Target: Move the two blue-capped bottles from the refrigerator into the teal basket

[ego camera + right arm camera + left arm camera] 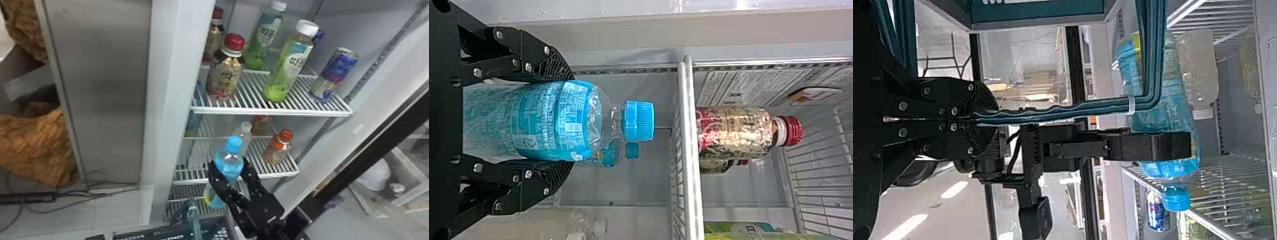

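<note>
Blue-capped bottle (pixel 229 164) is gripped between the two fingers of the right gripper (pixel 229 169) in the head view, upright or nearly so, in front of the fridge's middle shelf (pixel 281 174). Upper shelf (pixel 274 110): red-capped bottles (pixel 225 75), green bottles with white caps (pixel 289 63) and a blue can (pixel 335 75). Middle shelf: an orange-capped bottle (pixel 277 150) and a clear bottle with a white cap (pixel 245 135). A teal handle (pixel 195 220) shows at the bottom edge.

Left wrist view: fingers of the left gripper (pixel 978 119) are closed on the teal handle. The handle joins the teal basket (pixel 1038 11), which lies below the gripper. Beyond, the right gripper's fingers are against the held bottle.

Right wrist view: both fingers press on opposite sides of the held bottle's body, below its cap. The second blue-capped bottle (pixel 604 155) is inside the fridge, behind the held one and partly hidden by it; the red-capped bottles are one shelf higher.
</note>
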Tool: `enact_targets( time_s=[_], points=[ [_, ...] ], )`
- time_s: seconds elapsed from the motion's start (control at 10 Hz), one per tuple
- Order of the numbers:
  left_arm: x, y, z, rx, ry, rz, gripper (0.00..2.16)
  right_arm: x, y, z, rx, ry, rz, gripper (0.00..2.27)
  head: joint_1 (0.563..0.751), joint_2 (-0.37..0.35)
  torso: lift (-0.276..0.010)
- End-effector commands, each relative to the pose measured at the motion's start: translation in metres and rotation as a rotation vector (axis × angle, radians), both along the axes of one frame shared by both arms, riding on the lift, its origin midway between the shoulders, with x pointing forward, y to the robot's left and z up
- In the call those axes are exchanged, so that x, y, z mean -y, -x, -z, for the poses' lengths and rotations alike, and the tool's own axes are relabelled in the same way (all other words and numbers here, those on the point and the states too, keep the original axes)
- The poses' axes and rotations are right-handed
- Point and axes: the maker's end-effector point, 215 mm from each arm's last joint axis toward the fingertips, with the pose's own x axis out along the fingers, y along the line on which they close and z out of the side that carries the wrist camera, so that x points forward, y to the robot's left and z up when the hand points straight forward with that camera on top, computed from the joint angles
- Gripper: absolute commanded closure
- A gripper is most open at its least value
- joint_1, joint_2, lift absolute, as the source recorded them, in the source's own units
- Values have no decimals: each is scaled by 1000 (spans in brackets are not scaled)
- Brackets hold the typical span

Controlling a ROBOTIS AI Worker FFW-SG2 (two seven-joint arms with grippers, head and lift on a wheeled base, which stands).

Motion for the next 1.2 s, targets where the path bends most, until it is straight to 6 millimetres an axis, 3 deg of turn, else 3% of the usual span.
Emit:
enact_targets(
  time_s=[0.0, 0.4, 1.1],
  points=[
    [0, 0, 0, 0, 0, -1, 1128, 3, 8, -4, -6, -1, 9, 654, 695, -350, -157],
    [0, 0, 0, 0, -1, 0, 1128, -2, 35, -14, -65, 5, -34, 654, 695, -350, -157],
    [-2, 1, 2, -3, -4, 1, 1128, -5, 59, 10, -214, 25, -98, 654, 695, -350, -157]
  ],
)
